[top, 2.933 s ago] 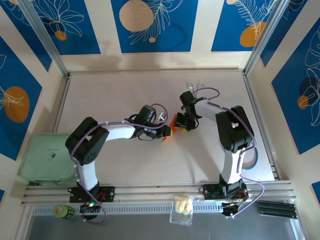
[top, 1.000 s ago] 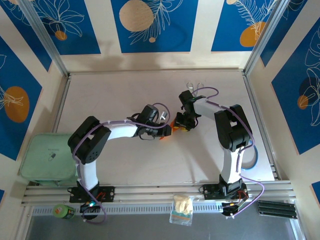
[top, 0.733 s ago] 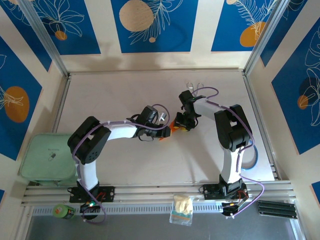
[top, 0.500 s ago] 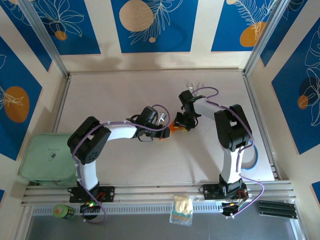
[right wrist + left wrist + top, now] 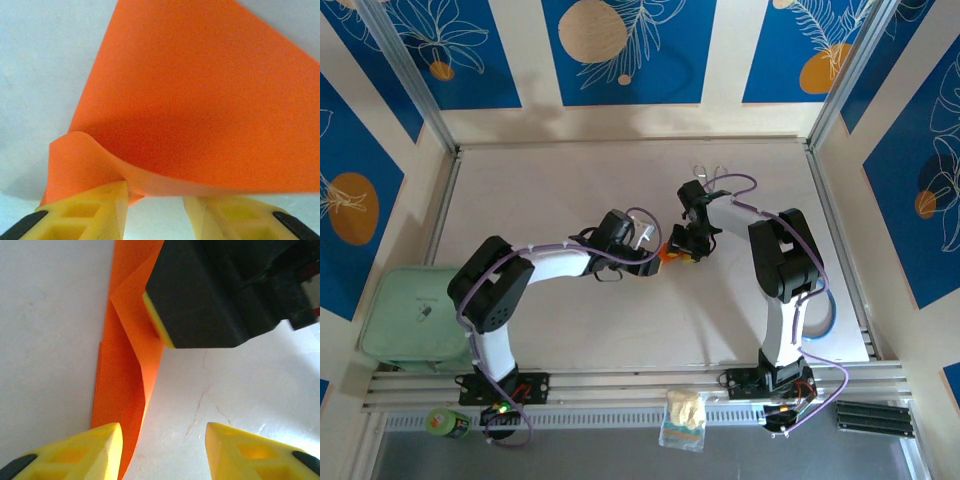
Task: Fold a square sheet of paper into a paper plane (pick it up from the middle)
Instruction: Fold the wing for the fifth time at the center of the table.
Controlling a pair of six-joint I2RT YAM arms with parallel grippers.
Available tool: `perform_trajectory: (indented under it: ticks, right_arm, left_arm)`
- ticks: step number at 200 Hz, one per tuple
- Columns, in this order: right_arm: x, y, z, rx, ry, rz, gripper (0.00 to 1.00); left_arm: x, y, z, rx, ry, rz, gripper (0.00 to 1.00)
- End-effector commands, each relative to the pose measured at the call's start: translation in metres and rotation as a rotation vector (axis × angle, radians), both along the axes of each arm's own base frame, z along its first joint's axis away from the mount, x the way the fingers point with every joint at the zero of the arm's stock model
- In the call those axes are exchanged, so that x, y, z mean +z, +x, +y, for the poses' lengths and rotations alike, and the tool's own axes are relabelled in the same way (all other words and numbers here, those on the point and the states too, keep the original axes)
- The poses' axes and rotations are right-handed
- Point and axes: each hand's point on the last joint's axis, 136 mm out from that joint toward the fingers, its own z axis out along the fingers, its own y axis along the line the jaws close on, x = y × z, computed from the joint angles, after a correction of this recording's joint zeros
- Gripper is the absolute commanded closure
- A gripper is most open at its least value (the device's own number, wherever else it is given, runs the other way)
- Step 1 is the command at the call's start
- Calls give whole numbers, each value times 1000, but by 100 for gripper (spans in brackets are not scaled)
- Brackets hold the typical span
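The square sheet of paper [image 5: 667, 254] is bright orange and folded, lying on the white table between both grippers. In the left wrist view the paper [image 5: 127, 355] is a narrow creased strip running under my left finger, and one of my right gripper's fingers [image 5: 200, 300] presses on its far end. My left gripper [image 5: 162, 434] is open, with bare table between its yellow tips. In the right wrist view the paper [image 5: 200, 100] curls up over the tips of my right gripper [image 5: 156, 200], whose jaws stand apart. From above, the left gripper [image 5: 653, 262] and right gripper [image 5: 682, 250] nearly meet.
Scissors lie at the back of the table. A pale green container [image 5: 415, 315] sits off the table's left edge, and a blue tape roll [image 5: 825, 312] lies by the right arm. A small bag [image 5: 682, 418] rests on the front rail.
My left gripper's jaws have opened wider and the left arm has shifted slightly. The right gripper has stayed in place on the paper.
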Motion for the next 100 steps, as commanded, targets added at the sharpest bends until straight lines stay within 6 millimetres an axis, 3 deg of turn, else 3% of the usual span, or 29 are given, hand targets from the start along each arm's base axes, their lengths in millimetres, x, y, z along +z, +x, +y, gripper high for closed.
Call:
perform_trajectory:
  ticks: [1,53,100]
  right_arm:
    - [-54,-22,-17,-1,-107,109,60]
    - [-54,-21,-17,-1,-107,108,60]
    - [-54,-20,-17,-1,-105,107,60]
  left_arm:
    - [6,-3,5,-26,5,-34,51]
    - [-19,-4,11,-77,107,-29,50]
    - [-29,-2,10,-135,153,-49,53]
